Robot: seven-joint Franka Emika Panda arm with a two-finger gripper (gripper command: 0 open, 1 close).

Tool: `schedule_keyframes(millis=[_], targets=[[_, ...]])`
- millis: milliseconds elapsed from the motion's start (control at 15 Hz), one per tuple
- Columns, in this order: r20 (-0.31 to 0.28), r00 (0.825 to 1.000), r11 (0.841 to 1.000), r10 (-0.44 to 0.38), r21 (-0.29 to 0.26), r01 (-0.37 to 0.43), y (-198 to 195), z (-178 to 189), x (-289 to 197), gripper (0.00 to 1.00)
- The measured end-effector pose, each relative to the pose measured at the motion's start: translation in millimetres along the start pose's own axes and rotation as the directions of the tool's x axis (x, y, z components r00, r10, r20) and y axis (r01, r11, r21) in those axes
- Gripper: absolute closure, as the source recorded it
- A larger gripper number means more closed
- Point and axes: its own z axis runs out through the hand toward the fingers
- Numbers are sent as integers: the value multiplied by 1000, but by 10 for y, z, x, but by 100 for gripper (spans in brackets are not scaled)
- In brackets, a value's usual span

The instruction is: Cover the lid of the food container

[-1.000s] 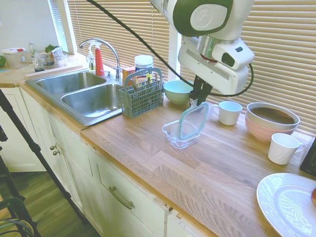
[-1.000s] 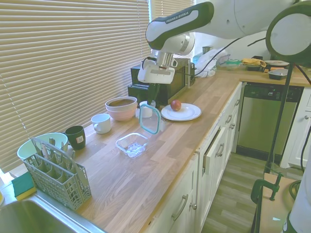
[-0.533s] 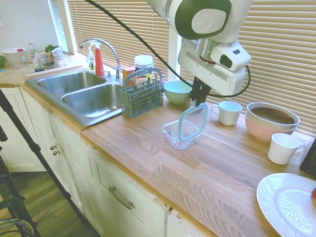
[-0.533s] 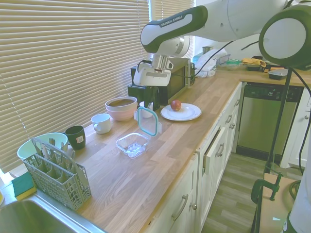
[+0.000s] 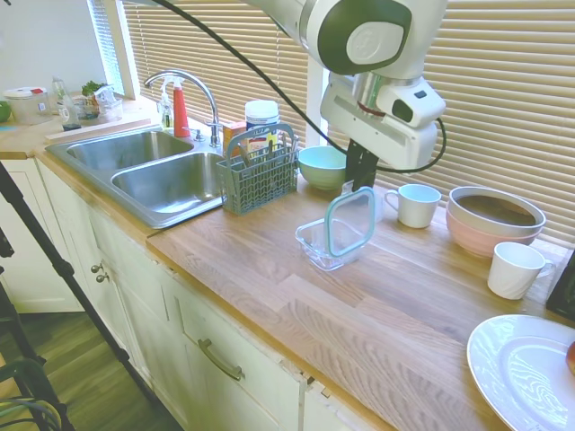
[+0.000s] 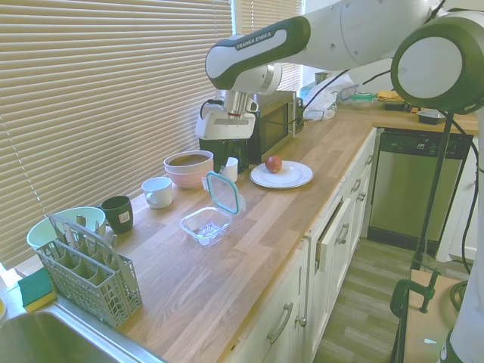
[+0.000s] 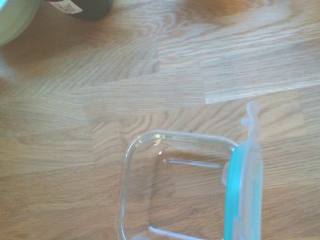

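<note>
Fingers (image 5: pixel 361 182) clamped on the top edge of the lid (image 5: pixel 349 222), holding it nearly upright, tilted a little, with its lower edge just above the far rim of the food container (image 5: pixel 325 244). Container sitting empty on the counter (image 5: pixel 377 314), about midway between the front edge and the window side, near the sink end, with the mint-green bowl (image 5: pixel 322 166) and white mug (image 5: pixel 418 205) behind it. Worth doing next: lowering the lid while rotating it flat, teal seal facing down, centring it so all four corners meet the glass rim evenly; a tilted release would likely leave it propped on one side or sliding off onto the wood. Best to keep the snap flaps outside the rim rather than trapped beneath. Hard to judge from the side views whether lid and container are touching or just apart; in the wrist view only one teal edge of the lid (image 7: pixel 243 195) shows, edge-on beside the glass. Fingertips themselves mostly hidden behind the gripper body and the lid's flap.
</note>
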Motion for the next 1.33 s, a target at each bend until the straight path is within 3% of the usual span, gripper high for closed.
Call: schedule_keyframes(millis=[667,1333], targets=[[-13,1000,999,-15,-35,15,-519,247,-159,100],[-18,999,992,-48,-119,46,-959,843,-440,100]])
